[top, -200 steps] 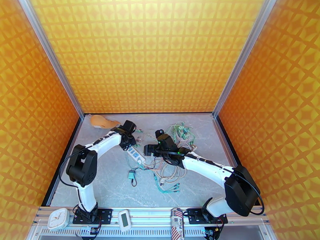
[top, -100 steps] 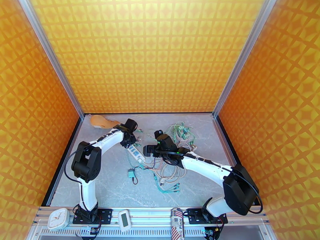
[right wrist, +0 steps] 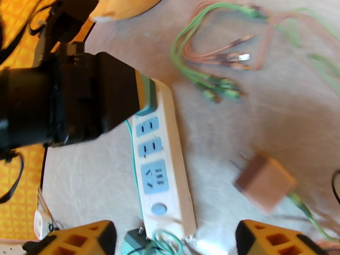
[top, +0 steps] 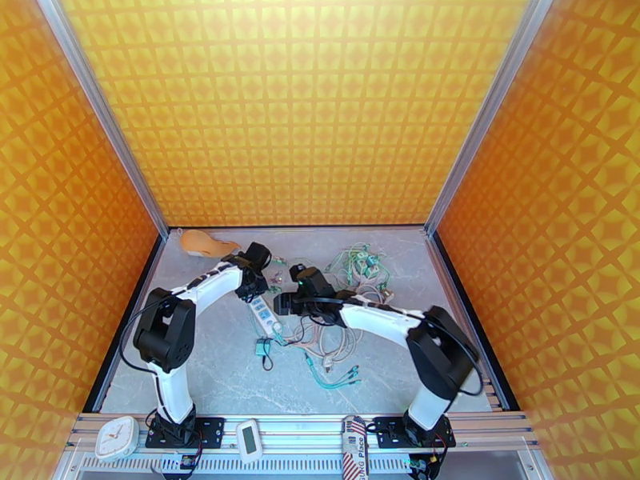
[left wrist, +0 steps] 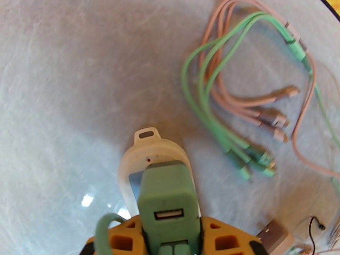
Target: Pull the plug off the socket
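Observation:
A white power strip, the socket (top: 267,314) (right wrist: 163,166), lies flat at table centre-left. A mint-green USB plug (left wrist: 169,199) (right wrist: 148,97) sits in its far end. My left gripper (left wrist: 170,236) (top: 258,284) is shut on that plug, with a yellow finger (left wrist: 123,239) pressed to each side. In the right wrist view its black body (right wrist: 72,103) covers the strip's far end. My right gripper (right wrist: 174,239) (top: 282,304) hovers open over the strip's near end, its fingers (right wrist: 80,239) well apart on either side of it.
Loose green and pink charging cables (right wrist: 212,77) (left wrist: 238,124) lie right of the strip. A brown plug adapter (right wrist: 263,181) rests beside it. A small green adapter (top: 263,348) lies nearer the bases, a cable tangle (top: 364,262) at back right, and a tan object (top: 204,243) at back left.
My left gripper has closed onto the green plug. My right arm has swung left to the strip's near end, and its jaws have narrowed.

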Controlling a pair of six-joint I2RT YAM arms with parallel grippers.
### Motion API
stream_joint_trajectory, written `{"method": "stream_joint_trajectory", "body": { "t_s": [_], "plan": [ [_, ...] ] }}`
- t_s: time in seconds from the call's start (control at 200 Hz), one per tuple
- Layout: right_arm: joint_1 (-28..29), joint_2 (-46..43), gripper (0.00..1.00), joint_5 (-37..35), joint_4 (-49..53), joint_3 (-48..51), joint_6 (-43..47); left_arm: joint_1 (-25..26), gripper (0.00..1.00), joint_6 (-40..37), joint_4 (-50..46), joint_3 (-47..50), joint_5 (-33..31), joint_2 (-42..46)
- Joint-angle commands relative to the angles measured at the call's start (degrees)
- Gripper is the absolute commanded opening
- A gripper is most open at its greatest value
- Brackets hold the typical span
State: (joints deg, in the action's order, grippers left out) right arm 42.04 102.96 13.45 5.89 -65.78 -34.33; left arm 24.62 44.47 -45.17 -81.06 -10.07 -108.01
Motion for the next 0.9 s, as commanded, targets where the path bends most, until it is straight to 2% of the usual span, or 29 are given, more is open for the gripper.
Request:
{"method": "stream_joint_trajectory", "body": {
  "t_s": [0.0, 0.145, 0.22, 0.51, 0.77, 0.895],
  "plan": [
    [0.57, 4.09, 0.6, 5.79, -3.67, -3.45, -1.65, -0.44, 0.26, -2.25, -3.27, 1.34, 0.3, 2.71],
    [0.75, 8.73, 0.49, 7.92, -5.49, -6.38, -3.29, -0.36, 0.26, -1.84, -2.72, 1.6, 1.25, 2.64],
    [0.76, 11.69, 0.36, 9.52, -5.45, -8.38, -3.94, -0.33, 0.25, -1.47, -2.49, 1.44, 1.8, 2.56],
    [0.82, 19.12, 0.35, 9.72, -4.7, -12.22, -5.61, -0.19, 0.26, -1.14, -2.53, 0.53, 2.68, 2.35],
    [1.38, 23.39, 0.28, 7.58, 3.91, -15.1, -3.91, -0.2, 0.26, -0.63, -3.72, -1.09, 2.83, 2.28],
    [1.85, 23.78, 0.27, 5.14, 6.43, -14.45, -3.74, -0.19, 0.26, -0.51, -5.21, -3.27, 2.78, 2.2]
  ]
}}
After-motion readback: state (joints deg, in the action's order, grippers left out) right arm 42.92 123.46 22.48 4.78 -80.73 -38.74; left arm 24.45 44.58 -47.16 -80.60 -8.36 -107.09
